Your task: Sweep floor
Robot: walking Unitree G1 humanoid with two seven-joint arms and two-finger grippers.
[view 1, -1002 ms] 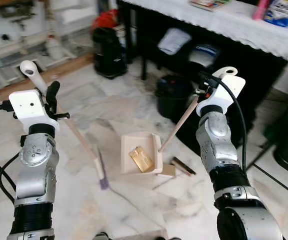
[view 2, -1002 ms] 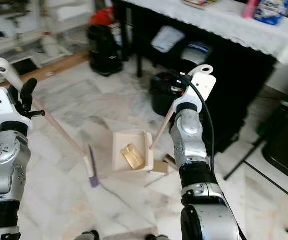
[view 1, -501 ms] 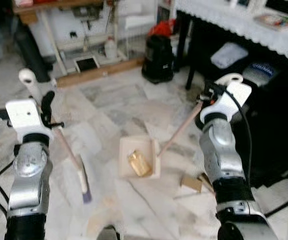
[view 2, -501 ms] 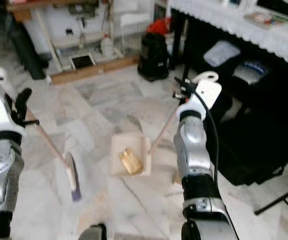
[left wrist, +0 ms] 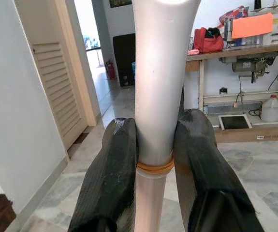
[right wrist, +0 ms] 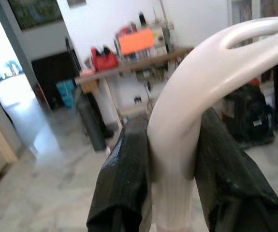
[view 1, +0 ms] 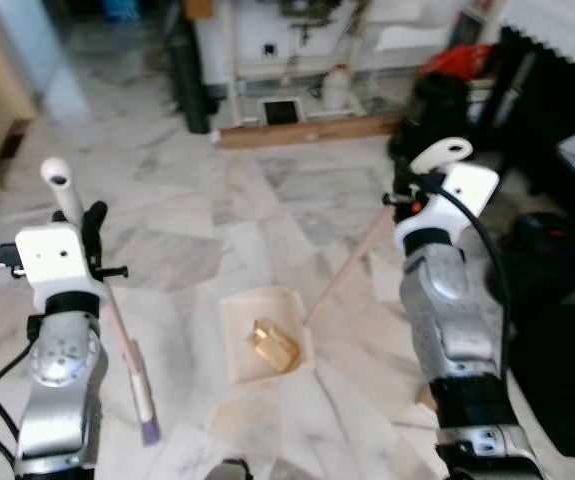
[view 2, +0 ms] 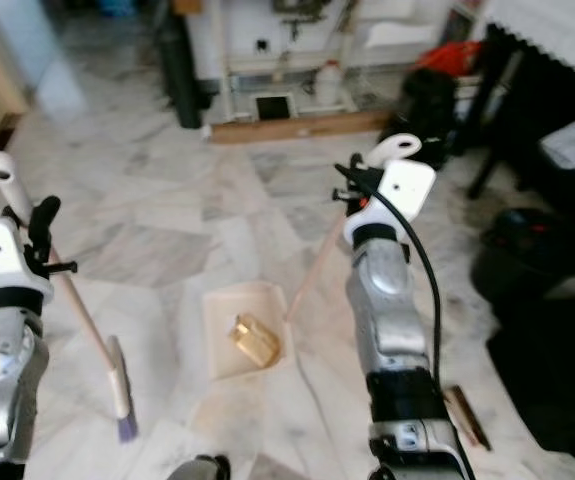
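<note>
Left eye view: one broom (view 1: pixel 127 345), one dustpan (view 1: pixel 267 345), two clamped grippers

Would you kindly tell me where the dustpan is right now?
In the left eye view the dustpan lies on the marble floor between the arms, holding a crumpled yellow item; the right pincer grips its long handle, and the broom head is to its left.

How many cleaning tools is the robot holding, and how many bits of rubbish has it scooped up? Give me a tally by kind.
Brooms: 1, the long wooden-handled broom with purple bristles, clamped in the left gripper.
Dustpans: 1, the cream plastic long-handled dustpan, gripped by the right gripper.
Rubbish pieces in the dustpan: 1, a crumpled yellowish-brown lump.
Total: 3 things.
</note>
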